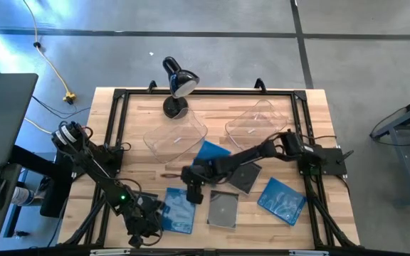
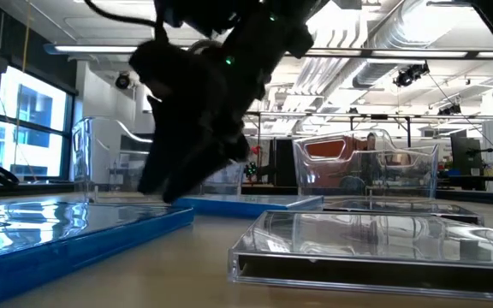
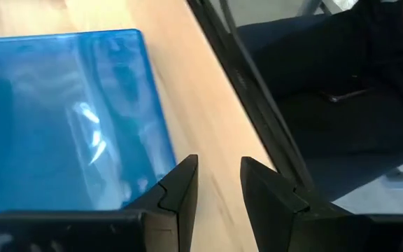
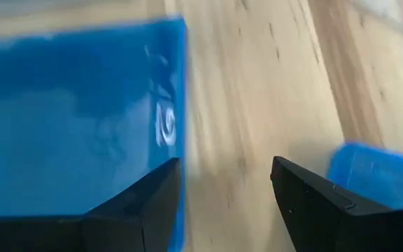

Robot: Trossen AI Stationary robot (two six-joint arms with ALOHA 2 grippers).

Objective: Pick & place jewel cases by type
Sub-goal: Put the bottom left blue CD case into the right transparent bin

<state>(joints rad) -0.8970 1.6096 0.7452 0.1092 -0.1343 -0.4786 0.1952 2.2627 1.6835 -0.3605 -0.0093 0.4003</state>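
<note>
At the bottom of the high view, left of centre, the left gripper (image 1: pixel 142 229) is seen low over the table's near edge, just beside a blue jewel case (image 1: pixel 177 210) that lies flat on the wooden table (image 1: pixel 312 121). In the left wrist view its dark fingers (image 3: pixel 180 185) stand a narrow way apart with bare wood between them; nothing is held, and the blue case (image 3: pixel 61 119) fills the left of that frame, beside one finger.

To the right of that case, at lower centre of the high view, a dark grey case showing a disc (image 1: pixel 223 210) lies flat. Further right, a second blue case (image 1: pixel 282 200) is set at an angle.

Slightly farther in, the right gripper (image 1: pixel 194 193) is placed at the centre of the high view, its arm reaching in from the right. In the right wrist view its jaws are spread wide and empty above the wood, with a blue case (image 4: pixel 75 112) at the left of the frame and a corner of another blue case (image 4: pixel 376 171) at the right. A dark case (image 1: pixel 245 177) lies partly under the arm, and a third blue case (image 1: pixel 211 151) is seen just beyond it.

Farthest, two clear plastic bins (image 1: pixel 175 136) (image 1: pixel 259 121) stand side by side, and a black desk lamp (image 1: pixel 178 87) is fixed at the far edge.
</note>
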